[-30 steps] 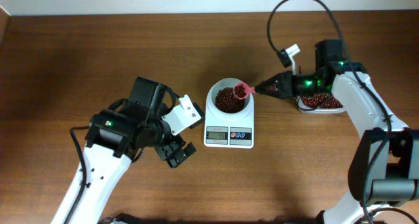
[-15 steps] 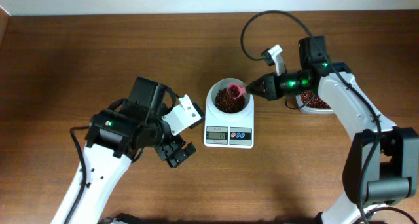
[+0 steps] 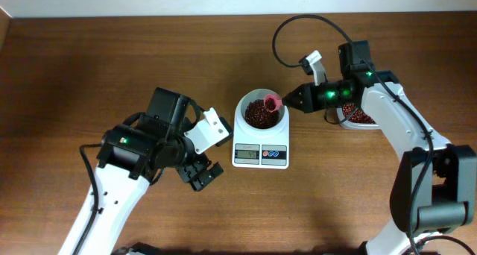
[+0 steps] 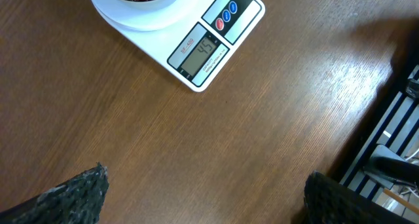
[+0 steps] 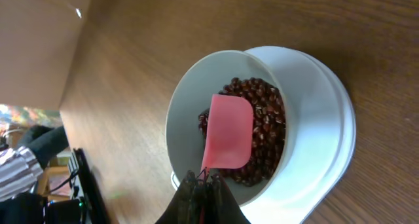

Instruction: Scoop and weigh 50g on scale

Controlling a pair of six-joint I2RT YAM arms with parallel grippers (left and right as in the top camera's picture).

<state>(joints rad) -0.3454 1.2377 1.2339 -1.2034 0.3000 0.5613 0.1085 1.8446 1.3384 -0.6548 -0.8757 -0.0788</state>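
Right wrist | right claw (image 5: 200, 185) clamped on pink scoop (image 5: 228, 132) | beans (image 5: 263, 112) beneath | left claw (image 3: 200, 173) wide

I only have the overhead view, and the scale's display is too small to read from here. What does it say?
Observer: In the left wrist view, the scale display looks like 45.
Operator: Any beans on the scoop?
Observer: The right wrist view shows none on the face of the pink scoop turned toward it, above the beans in the bowl.
Operator: Is the grip okay?
Observer: The right fingers are shut on its handle.
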